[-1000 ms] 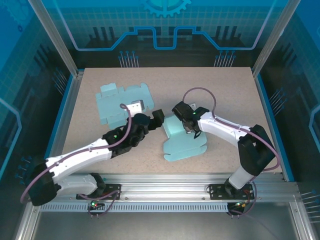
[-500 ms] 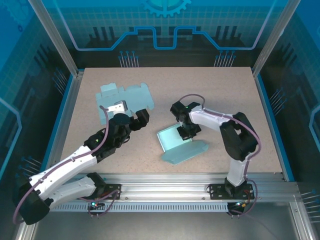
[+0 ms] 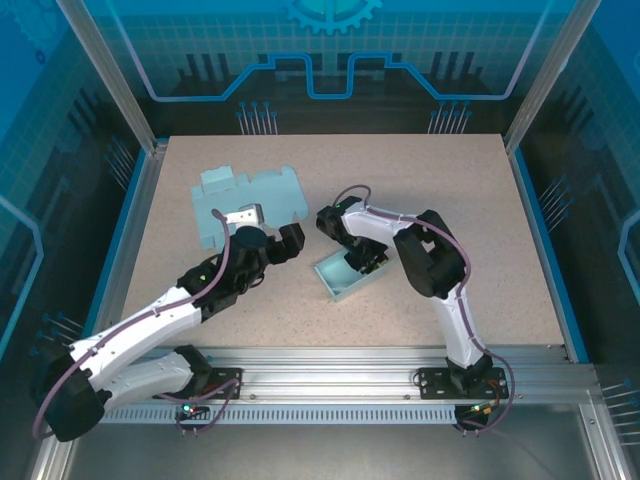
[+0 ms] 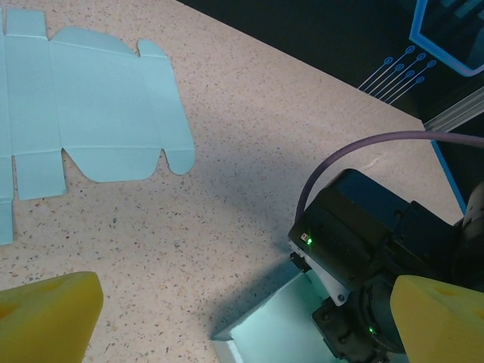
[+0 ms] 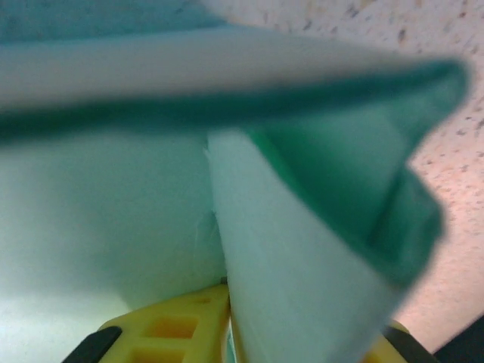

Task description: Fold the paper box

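Note:
The light teal paper box (image 3: pixel 336 281) lies partly folded at mid-table, several walls raised. My right gripper (image 3: pixel 359 261) is down at its right end. In the right wrist view a box wall (image 5: pixel 302 249) stands between the yellow fingers (image 5: pixel 170 327), and the left one touches it. The paper hides the other finger's contact, so the grip is unclear. My left gripper (image 3: pixel 270 226) hovers open just left of the box with nothing between its fingers. In the left wrist view the box's corner (image 4: pixel 276 321) lies under the right wrist.
A second, flat unfolded box blank (image 3: pixel 250 196) lies at the back left, also seen as the flat blank (image 4: pixel 98 113) in the left wrist view. The speckled table (image 3: pixel 450 190) is bordered by aluminium rails and blue panels.
The right arm has swung left and folded in on itself, dragging the box left and gathering it from a spread sheet into a compact shape. The left gripper drew back left and stays open.

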